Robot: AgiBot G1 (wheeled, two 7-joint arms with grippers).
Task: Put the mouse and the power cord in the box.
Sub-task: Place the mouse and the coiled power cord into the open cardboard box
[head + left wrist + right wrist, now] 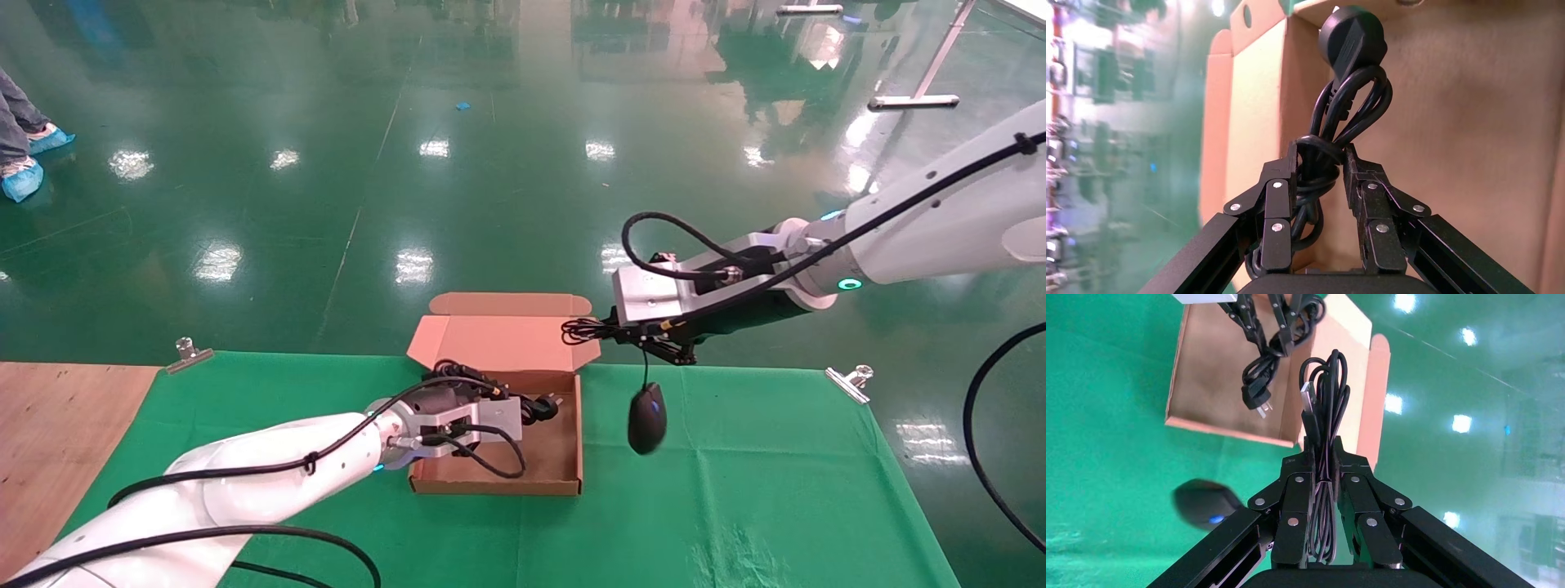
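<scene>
The brown cardboard box (494,487) lies open mid-table, its lid standing up at the far side. My left gripper (516,411) hovers over the box's inside, shut on the coiled power cord (1333,122). The cord's plug (546,404) points toward the box's right wall. My right gripper (621,333) is in the air beside the box's far right corner, shut on the mouse's bundled thin cable (1324,386). The black mouse (647,418) dangles from that cable just right of the box, above the cloth. In the right wrist view the mouse (1202,505) hangs beside the box (1208,373).
Green cloth (735,490) covers the table, held by metal clips (850,382) (189,354). Bare wood (57,425) shows at the left end. A person's blue shoe covers (24,171) are on the floor far left.
</scene>
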